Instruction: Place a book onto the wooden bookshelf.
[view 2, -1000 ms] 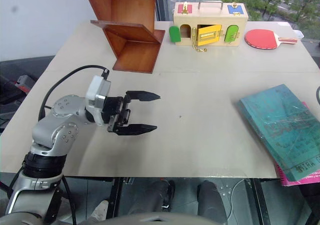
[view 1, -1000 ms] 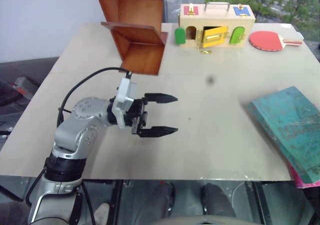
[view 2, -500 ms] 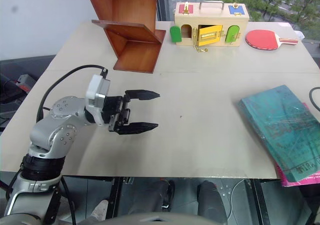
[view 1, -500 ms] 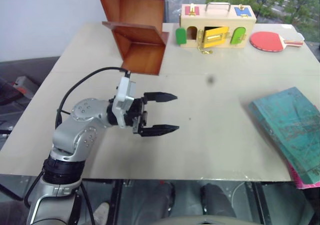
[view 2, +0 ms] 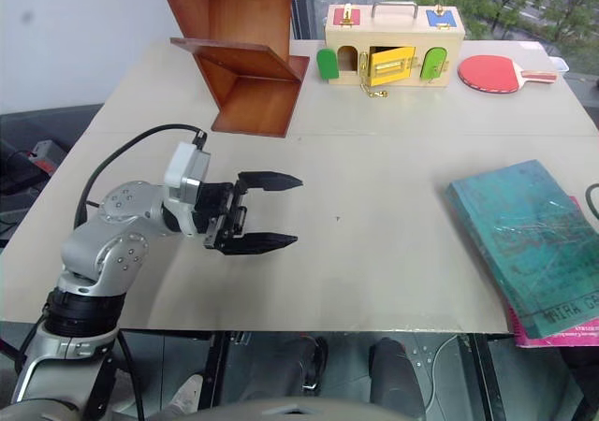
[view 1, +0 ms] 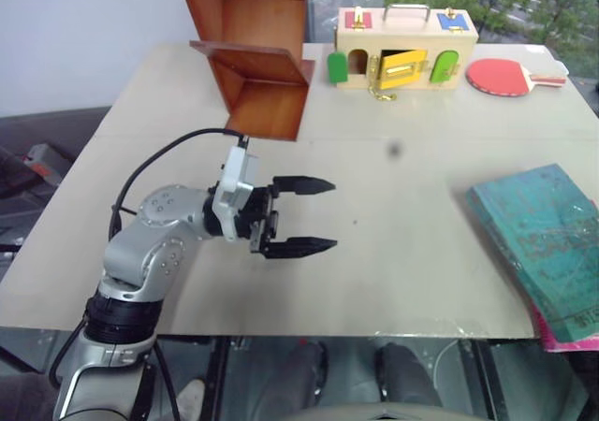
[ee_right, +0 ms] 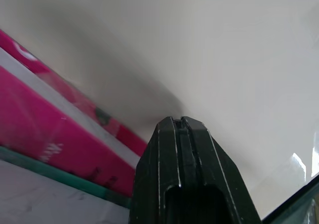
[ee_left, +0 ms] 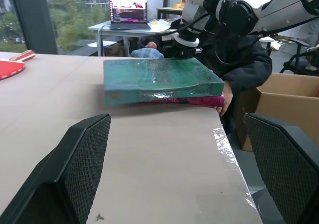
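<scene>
Item 1. Large thin teal-blue paperback book (view 2: pixel 526 243) with glossy cover: lies flat at the right-hand near corner of the counter, stacked on item 2, unheld. All places below are given from this book.

Item 2. Magenta-pink book (view 2: pixel 562 332): directly under the teal book, touching it; its edge shows past the teal book's near corner.

Item 3. Beige flat counter (view 2: pixel 374 196): carries the books and every item listed here.

Item 4. Reddish-brown polished wooden bookshelf (view 1: pixel 255 61) of flat boards forming angled compartments: well apart from the book, at the far left of the counter, compartments bare.

Item 5. Pale wooden box with coloured doors and a metal handle (view 1: pixel 405 49): far side of the counter, beyond the book and somewhat left of it; yellow door ajar.

Item 6. Red table-tennis paddle (view 1: pixel 510 76): beyond the book at the far right, just beside the box.

Item 7. Left gripper (view 1: pixel 309 216): well to the left of the book, held above the counter, pointing toward it; black fingers (ee_left: pixel 75 174) spread wide, nothing between them.

Item 8. Right gripper (ee_right: pixel 180 127): close by the pink book's edge at the counter surface; fingers pressed together, gripping nothing.
</scene>
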